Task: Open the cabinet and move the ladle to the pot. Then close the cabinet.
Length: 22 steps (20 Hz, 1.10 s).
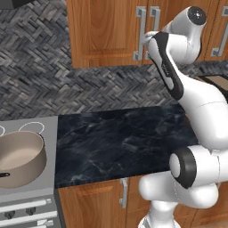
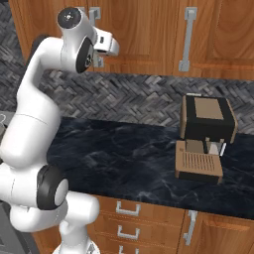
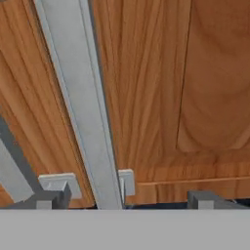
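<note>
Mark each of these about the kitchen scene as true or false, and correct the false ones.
1. The cabinet doors are shut. True.
2. The tool is clamped on the ladle. False: its jaws stand open, with a silver bar handle running between the fingertips.
3. The pot sits left of the dark counter. True.
4. The coffee machine stands inside the pot. False: it stands on the counter.

White robot arm (image 1: 187, 111) rising from lower right and reaching up to the closed wooden cabinet (image 1: 107, 31), its upper end at the silver bar handles (image 1: 141, 33), dark marble counter (image 1: 116, 142) below, herringbone tile wall (image 1: 40, 75), beige pot (image 1: 20, 158) on the stove (image 1: 26, 205) at left
</note>
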Available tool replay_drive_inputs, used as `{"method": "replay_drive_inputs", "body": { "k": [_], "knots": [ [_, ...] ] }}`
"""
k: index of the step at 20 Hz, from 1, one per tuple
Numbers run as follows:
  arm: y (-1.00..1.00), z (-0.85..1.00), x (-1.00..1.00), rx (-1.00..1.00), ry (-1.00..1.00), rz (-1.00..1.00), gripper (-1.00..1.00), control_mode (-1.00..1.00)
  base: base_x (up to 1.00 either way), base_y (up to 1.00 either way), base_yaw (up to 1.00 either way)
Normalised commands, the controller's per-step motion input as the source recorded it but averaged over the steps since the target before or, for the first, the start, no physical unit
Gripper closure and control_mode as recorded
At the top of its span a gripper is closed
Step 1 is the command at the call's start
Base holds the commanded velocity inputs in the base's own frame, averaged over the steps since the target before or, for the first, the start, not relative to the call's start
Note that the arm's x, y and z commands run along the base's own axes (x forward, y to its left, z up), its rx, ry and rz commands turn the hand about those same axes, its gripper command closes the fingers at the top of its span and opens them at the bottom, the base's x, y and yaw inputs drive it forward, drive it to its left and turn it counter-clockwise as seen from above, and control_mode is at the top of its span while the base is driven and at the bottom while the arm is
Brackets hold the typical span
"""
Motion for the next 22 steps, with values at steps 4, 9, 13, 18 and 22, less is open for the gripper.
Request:
{"method": "replay_drive_inputs", "body": {
  "k": [4, 9, 13, 18, 22],
  "knots": [
    [0.00, 0.00, 0.47, 0.00, -0.02, -0.01, -1.00, -1.00, 0.00, 0.00, 0.00],
    [0.00, 0.00, 0.44, 0.00, -0.05, -0.02, -1.00, -1.00, 0.00, 0.00, 0.00],
    [0.00, 0.00, 0.40, 0.00, -0.05, -0.01, -1.00, -1.00, 0.00, 0.00, 0.00],
    [-0.02, 0.00, 0.30, 0.00, -0.04, -0.02, 1.00, -1.00, 0.00, 0.00, 0.00],
    [-0.43, 0.02, 0.03, 0.00, 0.00, -0.11, 1.00, -1.00, 0.00, 0.00, 0.00]
  ]
}}
